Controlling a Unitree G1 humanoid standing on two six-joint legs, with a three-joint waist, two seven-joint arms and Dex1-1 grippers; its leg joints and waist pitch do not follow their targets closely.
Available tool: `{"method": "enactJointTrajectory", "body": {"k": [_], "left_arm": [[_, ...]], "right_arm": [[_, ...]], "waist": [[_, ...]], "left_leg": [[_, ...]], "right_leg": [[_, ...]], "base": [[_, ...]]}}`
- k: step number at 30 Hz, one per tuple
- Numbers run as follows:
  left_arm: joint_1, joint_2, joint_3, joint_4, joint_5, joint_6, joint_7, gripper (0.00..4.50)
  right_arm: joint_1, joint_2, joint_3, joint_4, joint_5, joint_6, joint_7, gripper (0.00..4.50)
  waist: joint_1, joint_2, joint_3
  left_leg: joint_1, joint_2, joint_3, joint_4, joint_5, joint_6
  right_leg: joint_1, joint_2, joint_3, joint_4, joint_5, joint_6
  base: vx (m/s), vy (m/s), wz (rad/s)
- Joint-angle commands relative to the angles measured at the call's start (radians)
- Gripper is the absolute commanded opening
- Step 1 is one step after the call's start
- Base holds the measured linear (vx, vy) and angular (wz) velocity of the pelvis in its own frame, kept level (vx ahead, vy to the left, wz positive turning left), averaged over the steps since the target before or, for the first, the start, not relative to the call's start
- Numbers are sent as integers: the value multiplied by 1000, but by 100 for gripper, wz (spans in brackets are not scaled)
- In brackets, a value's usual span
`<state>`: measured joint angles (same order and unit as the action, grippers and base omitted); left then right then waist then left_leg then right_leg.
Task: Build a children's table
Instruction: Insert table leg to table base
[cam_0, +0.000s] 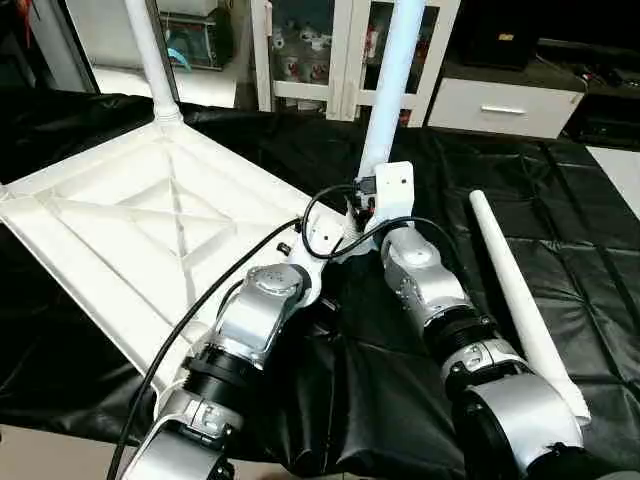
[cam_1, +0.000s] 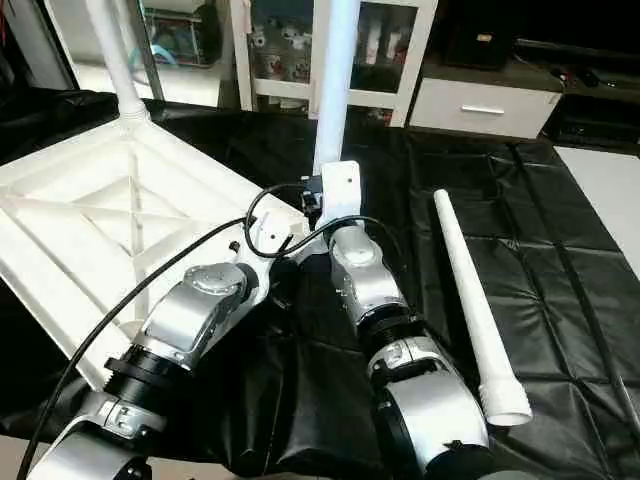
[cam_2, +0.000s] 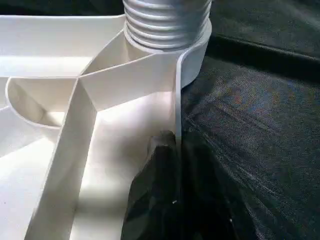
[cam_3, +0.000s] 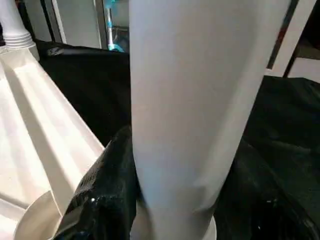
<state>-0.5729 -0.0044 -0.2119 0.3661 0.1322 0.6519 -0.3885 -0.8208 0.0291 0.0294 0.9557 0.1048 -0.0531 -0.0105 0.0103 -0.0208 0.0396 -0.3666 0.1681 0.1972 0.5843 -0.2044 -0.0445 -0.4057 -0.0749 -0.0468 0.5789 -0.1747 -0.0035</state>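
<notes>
The white tabletop (cam_0: 130, 220) lies underside up on the black cloth, its X ribs showing. One white leg (cam_0: 150, 55) stands upright in the far corner socket. A second leg (cam_0: 385, 100) stands upright at the corner nearest my arms, its threaded end (cam_2: 167, 22) sitting in the socket (cam_2: 195, 65). My right gripper (cam_3: 180, 200) is shut on this leg low down, with a finger (cam_3: 105, 185) on each side. My left gripper (cam_2: 175, 170) is shut on the tabletop's thin rim wall just beside that socket. A third leg (cam_0: 520, 300) lies loose on the cloth to the right.
The black cloth (cam_0: 580, 230) covers the work surface, and its front edge runs close below my forearms. A black cable (cam_0: 200, 320) loops over my left arm. A white glass-door cabinet (cam_0: 330, 50) and a white drawer unit (cam_0: 500, 105) stand behind.
</notes>
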Motion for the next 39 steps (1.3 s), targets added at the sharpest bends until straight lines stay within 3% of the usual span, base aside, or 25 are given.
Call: {"method": "enactJointTrajectory", "body": {"k": [1,8,9,11,12,21,25,28,29,30,32,36,39], "left_arm": [[-11,-42,-34,-65,-44,-33,-32,0],[-9,-28,-31,-62,-42,-37,-42,0],[-9,-26,-31,-63,-42,-37,-43,0],[-7,-16,-27,-66,-42,-36,-46,0],[-7,-12,-25,-66,-42,-37,-48,0],[-3,19,-14,-64,-43,-42,-60,0],[-2,29,-15,-64,-45,-43,-65,0],[-3,38,-18,-63,-48,-42,-71,0],[-3,39,-18,-63,-48,-42,-71,0],[-3,41,-19,-63,-49,-43,-74,0],[-4,46,-20,-62,-49,-43,-78,0],[-1,64,-34,-65,-51,-38,-109,0],[11,85,-55,-74,-54,-36,-152,0]], "right_arm": [[39,-17,-21,118,-28,49,-36,184],[47,-13,-34,81,3,-32,58,184],[48,-13,-35,76,4,-37,64,219],[59,-17,-33,44,13,-53,100,219],[62,-19,-33,32,17,-58,113,244],[117,-38,-32,-107,51,-58,260,321],[147,-50,-26,-161,58,-46,314,348],[172,-60,-32,-212,75,-27,345,378],[174,-61,-32,-216,76,-25,348,383],[183,-64,-33,-233,76,-18,352,383],[202,-74,-33,-271,80,-4,359,407],[243,-106,-32,-350,77,35,380,422],[272,-138,-36,-408,84,70,403,428]], "waist": [[5,-2,-51],[8,-4,-53],[9,-4,-54],[13,-4,-55],[14,-4,-55],[34,-7,-60],[35,-6,-56],[34,-4,-54],[34,-5,-55],[34,0,-55],[35,-3,-57],[39,-2,-59],[44,-4,-56]], "left_leg": [[9,62,-26,-75,-195,49],[7,61,-24,-70,-164,72],[8,62,-24,-69,-158,75],[8,62,-23,-67,-138,90],[8,62,-23,-66,-128,94],[5,63,-19,-55,-36,158],[4,63,-18,-54,-78,145],[7,63,-19,-58,-126,110],[6,64,-20,-59,-127,103],[6,64,-21,-59,-124,100],[6,63,-21,-58,-108,98],[5,61,-20,-54,-65,119],[7,62,-19,-55,-91,115]], "right_leg": [[39,-70,41,-56,-162,-220],[44,-72,41,-51,-114,-239],[44,-73,41,-50,-107,-241],[46,-73,41,-48,-86,-249],[47,-73,41,-46,-77,-251],[50,-73,41,-30,29,-289],[45,-73,42,-37,-45,-283],[42,-71,42,-44,-116,-267],[43,-70,41,-43,-118,-261],[43,-70,41,-41,-110,-262],[44,-69,42,-39,-78,-263],[47,-69,41,-32,-13,-272],[46,-70,42,-38,-63,-269]], "base": [[0,0,0],[0,0,0],[0,0,0],[0,0,0],[0,0,0],[0,0,0],[0,0,0],[0,0,0],[0,0,0],[0,0,0],[0,0,0],[0,0,0],[0,0,0]]}}
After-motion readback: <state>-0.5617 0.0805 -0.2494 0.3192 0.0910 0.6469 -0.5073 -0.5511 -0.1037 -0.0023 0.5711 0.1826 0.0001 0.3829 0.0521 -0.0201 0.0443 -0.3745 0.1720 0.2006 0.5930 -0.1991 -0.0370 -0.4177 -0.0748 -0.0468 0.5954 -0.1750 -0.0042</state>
